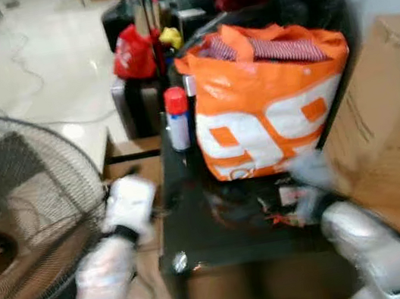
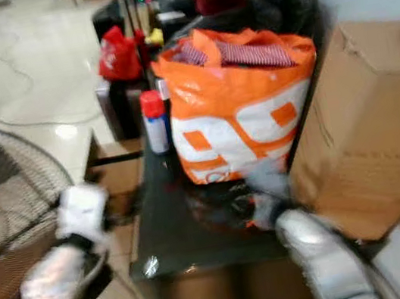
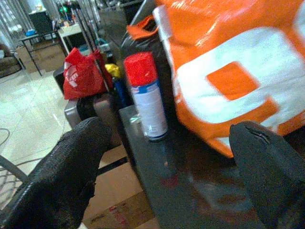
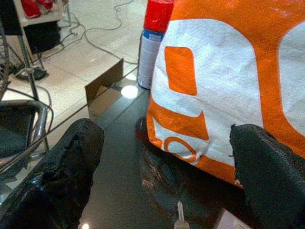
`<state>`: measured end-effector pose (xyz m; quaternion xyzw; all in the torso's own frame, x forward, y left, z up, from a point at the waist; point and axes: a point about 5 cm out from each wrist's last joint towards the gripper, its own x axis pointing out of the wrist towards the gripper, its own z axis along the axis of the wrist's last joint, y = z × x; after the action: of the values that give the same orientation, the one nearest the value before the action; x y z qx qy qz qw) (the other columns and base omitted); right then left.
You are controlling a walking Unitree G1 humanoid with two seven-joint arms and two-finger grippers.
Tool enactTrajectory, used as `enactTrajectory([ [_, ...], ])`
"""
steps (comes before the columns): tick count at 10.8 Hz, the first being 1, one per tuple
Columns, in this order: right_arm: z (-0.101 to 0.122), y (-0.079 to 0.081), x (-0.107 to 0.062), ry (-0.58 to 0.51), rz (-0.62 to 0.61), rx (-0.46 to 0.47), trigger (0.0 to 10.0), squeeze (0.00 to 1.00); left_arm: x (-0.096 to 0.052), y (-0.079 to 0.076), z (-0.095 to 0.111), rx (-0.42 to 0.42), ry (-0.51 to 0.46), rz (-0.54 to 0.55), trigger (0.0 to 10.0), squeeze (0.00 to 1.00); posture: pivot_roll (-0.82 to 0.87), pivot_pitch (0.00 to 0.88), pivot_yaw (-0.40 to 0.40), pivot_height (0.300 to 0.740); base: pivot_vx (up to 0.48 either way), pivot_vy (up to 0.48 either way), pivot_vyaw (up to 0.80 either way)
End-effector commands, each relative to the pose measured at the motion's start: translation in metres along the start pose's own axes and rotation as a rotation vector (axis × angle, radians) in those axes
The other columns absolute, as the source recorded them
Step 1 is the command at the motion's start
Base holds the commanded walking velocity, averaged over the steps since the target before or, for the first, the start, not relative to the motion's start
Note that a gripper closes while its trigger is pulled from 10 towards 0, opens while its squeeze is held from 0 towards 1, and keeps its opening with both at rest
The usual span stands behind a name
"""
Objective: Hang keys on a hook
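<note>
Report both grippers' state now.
Left gripper: open, holding nothing.
Right gripper: open, holding nothing.

Both silver arms reach forward from the bottom of the head views, blurred. The left arm (image 1: 104, 284) rises on the left side, ending in a white wrist block (image 1: 128, 205). The right arm (image 1: 370, 248) angles inward from the right. In the left wrist view, the left gripper (image 3: 176, 167) has its two black fingers (image 3: 62, 176) spread wide apart. The right gripper (image 4: 167, 171) likewise shows its fingers (image 4: 57, 176) parted, with nothing between them.
</note>
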<state>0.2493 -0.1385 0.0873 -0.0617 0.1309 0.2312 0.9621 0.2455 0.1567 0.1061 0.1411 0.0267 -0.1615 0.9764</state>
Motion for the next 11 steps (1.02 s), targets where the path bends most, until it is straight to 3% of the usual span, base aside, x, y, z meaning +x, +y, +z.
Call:
enactTrajectory([
  [1, -0.008, -0.011, -0.004, 0.061, -0.024, -0.012, 10.0, 1.00, 0.004, -0.012, 0.001, -0.007, 0.007, -0.062, 10.0, 0.00, -0.02, 0.000, -0.029, 0.740, 0.000, 0.000, 0.00],
  [2, -0.015, -0.007, 0.002, 0.114, 0.019, -0.070, 10.0, 1.00, 0.002, -0.018, -0.007, 0.056, 0.039, -0.146, 10.0, 0.00, -0.03, 0.000, -0.034, 0.740, 0.000, 0.000, 0.00],
  [3, -0.015, -0.006, 0.006, 0.117, 0.022, -0.070, 10.0, 1.00, 0.002, -0.019, -0.007, 0.053, 0.037, -0.154, 10.0, 0.00, -0.03, 0.000, -0.039, 0.740, 0.000, 0.000, 0.00],
  [6, -0.033, 0.008, 0.040, 0.198, 0.051, -0.011, 10.0, 1.00, -0.002, -0.021, -0.011, 0.103, 0.058, -0.232, 10.0, 0.00, -0.02, 0.053, -0.059, 0.740, 0.000, 0.000, 0.00],
  [7, -0.037, 0.011, 0.047, 0.218, 0.063, 0.003, 10.0, 0.36, -0.005, -0.020, -0.014, 0.119, 0.076, -0.254, 10.0, 0.00, -0.01, 0.074, -0.061, 0.740, 0.000, 0.000, 0.00],
  [8, -0.041, 0.013, 0.051, 0.236, 0.063, 0.013, 10.0, 0.00, -0.008, -0.019, -0.015, 0.126, 0.088, -0.258, 10.0, 0.00, 0.00, 0.087, -0.062, 0.740, 0.000, 0.000, 0.00],
  [11, -0.056, 0.009, 0.066, 0.318, -0.008, 0.053, 10.0, 0.00, -0.017, -0.015, -0.016, 0.145, 0.108, -0.278, 10.0, 0.00, 0.02, 0.135, -0.054, 0.740, 0.000, 0.000, 0.00],
])
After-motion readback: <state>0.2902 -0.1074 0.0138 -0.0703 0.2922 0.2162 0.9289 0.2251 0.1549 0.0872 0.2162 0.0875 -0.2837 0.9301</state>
